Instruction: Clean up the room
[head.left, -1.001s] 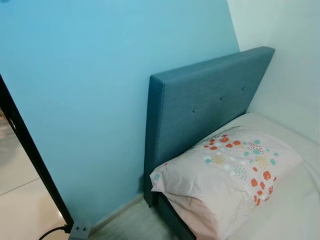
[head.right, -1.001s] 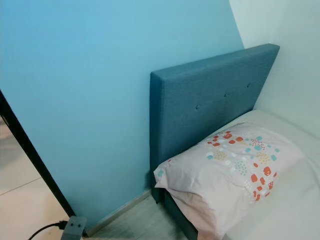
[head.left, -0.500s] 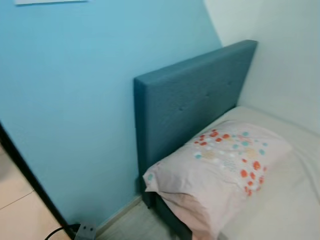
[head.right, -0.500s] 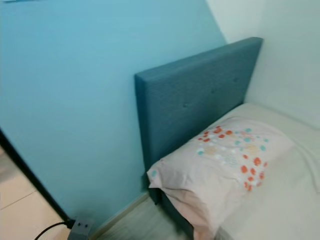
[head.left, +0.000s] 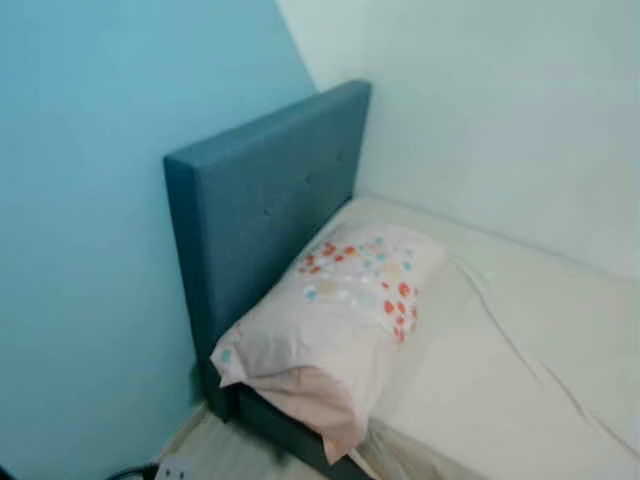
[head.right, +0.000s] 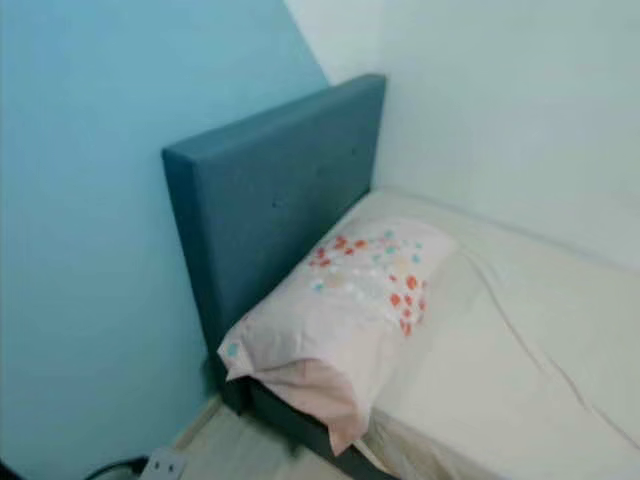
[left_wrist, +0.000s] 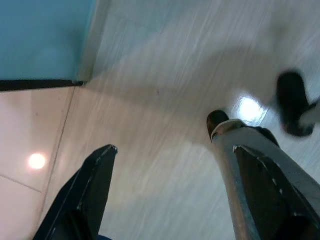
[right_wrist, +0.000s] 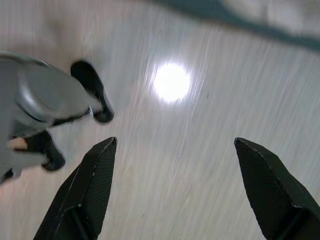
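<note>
- Two grippers, left gripper (left_wrist: 170, 195) and right gripper (right_wrist: 175, 190), are hanging over the floor (right_wrist: 200, 150), fingers spread, gripping nothing.
- Pillow (head.left: 340, 310) is lying against the headboard (head.left: 260, 210); keep scanning for clutter, moving steadily.

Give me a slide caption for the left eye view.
Patterned pillow resting against a blue headboard on a bed in the room's corner.

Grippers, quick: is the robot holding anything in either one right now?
Left gripper: open, holding nothing, hanging over the floor.
Right gripper: open, holding nothing, also over the floor.
</note>
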